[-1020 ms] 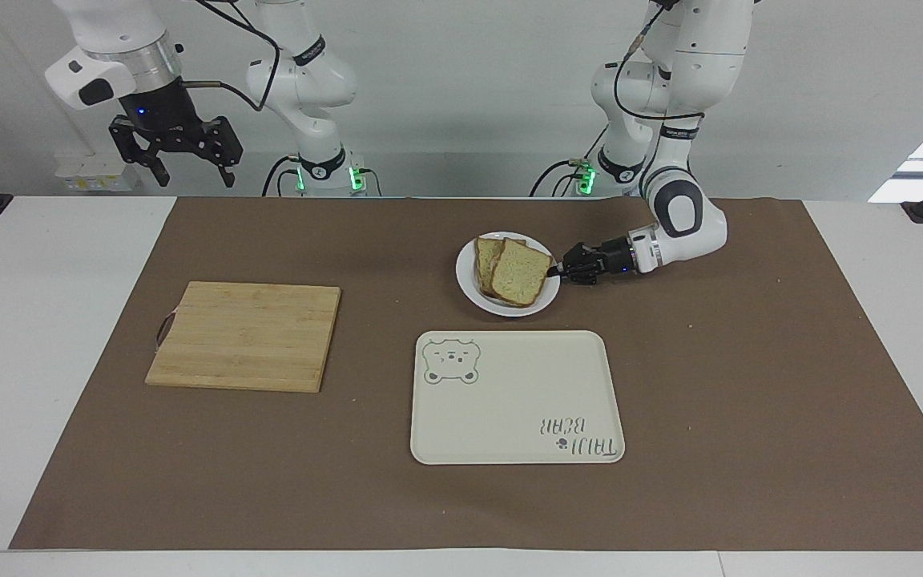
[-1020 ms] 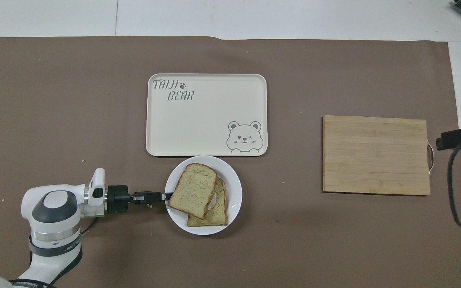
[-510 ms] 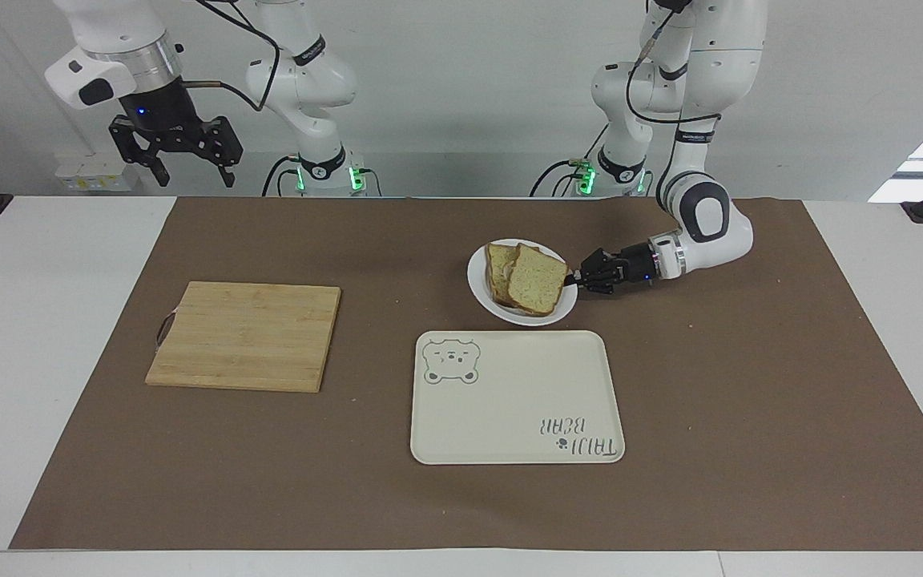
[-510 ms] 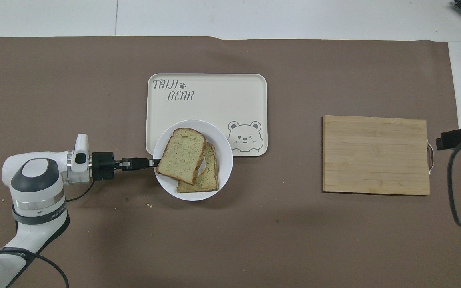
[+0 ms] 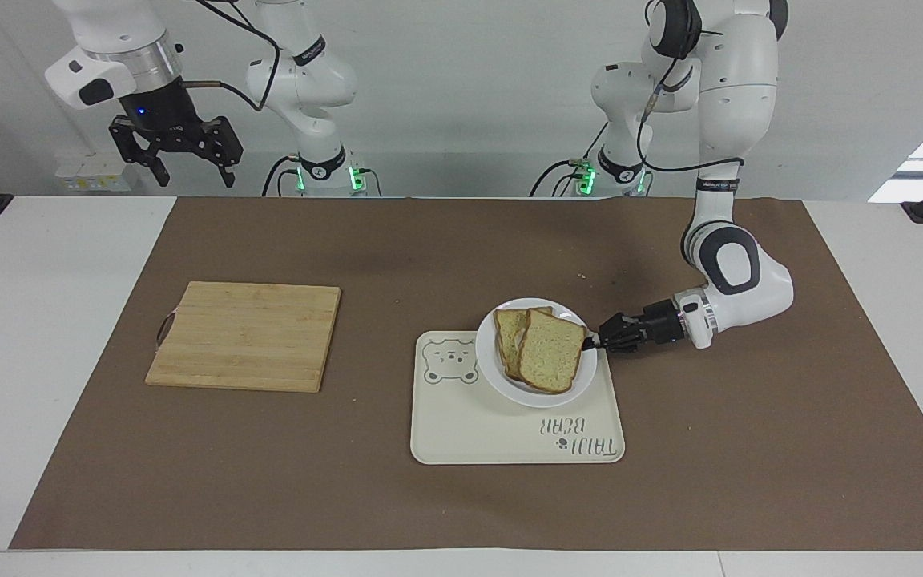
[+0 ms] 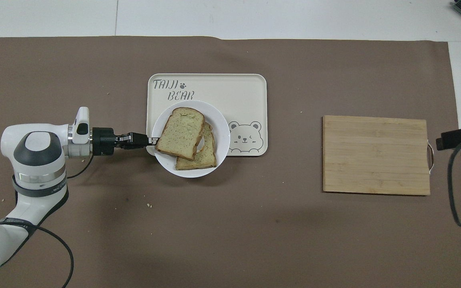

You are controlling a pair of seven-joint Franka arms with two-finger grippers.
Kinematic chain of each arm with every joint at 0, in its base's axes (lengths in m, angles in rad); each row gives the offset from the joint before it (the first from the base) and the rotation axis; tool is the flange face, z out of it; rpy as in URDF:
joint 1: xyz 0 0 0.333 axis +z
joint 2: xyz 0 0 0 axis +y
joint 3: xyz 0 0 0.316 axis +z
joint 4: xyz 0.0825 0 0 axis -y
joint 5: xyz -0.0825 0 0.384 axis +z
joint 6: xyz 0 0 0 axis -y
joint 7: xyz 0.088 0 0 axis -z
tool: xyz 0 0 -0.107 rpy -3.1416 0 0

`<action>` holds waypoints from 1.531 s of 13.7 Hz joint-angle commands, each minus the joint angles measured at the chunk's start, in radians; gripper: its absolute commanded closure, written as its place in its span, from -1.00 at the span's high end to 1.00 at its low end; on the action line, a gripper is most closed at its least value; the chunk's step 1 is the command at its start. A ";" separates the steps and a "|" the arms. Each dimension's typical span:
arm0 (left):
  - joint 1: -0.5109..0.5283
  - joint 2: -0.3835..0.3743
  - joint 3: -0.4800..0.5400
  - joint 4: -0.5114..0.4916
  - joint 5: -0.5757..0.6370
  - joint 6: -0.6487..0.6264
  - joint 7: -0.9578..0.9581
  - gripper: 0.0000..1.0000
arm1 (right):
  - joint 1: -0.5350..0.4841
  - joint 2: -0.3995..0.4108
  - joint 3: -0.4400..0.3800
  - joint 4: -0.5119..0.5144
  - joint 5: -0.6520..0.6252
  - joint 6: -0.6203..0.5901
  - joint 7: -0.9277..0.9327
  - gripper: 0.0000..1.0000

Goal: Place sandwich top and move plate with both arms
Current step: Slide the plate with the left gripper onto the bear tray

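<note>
Waiting high over the near edge of the table, at the right arm's end, the right arm's black clawed gripper (image 5: 185,164) hangs with its fingers spread apart and nothing between them.

Next out from the robots, the rectangular wooden cutting board (image 5: 245,335) lies flat on the brown mat (image 5: 461,513) toward the right arm's end, its small handle loop turned to that same end. It lies well apart from everything else.

At about the same depth, toward the left arm's end, the left arm bends low over the mat, and its black gripper (image 5: 592,343) lies nearly level, its fingers pinched together on the rim of the small round white plate (image 5: 582,377). The overhead view shows the fingertips meeting right at the plate's edge.

The plate sits over the near part of the cream rectangular tray (image 5: 469,433) with the bear drawing, its nearest rim overhanging the tray's near edge; whether it rests on the tray or is held just above it cannot be told. On the plate, the plain slice of bread (image 5: 550,362), pale crumb with a brown crust, lies on top of a second slice (image 5: 509,340), shifted toward the left gripper so that only a strip of the lower slice shows.

Farthest from the robots, the tray's printed lettering (image 5: 582,439) stays uncovered beside the plate's far rim.
</note>
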 commanded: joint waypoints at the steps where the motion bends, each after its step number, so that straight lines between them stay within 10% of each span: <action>1: 0.013 0.078 -0.052 0.118 0.007 0.070 -0.076 -1.00 | -0.002 -0.009 0.000 -0.007 -0.008 -0.009 -0.020 1.00; 13: -0.024 0.080 -0.066 0.089 0.035 0.125 -0.106 -1.00 | -0.002 -0.011 0.000 -0.007 -0.008 -0.009 -0.020 1.00; 15: -0.026 0.080 -0.064 0.091 0.035 0.124 -0.111 -0.12 | -0.002 -0.009 0.000 -0.007 -0.008 -0.009 -0.020 1.00; 21: -0.001 0.005 -0.037 0.106 0.266 0.105 -0.129 0.40 | -0.002 -0.009 0.000 -0.007 -0.008 -0.009 -0.020 1.00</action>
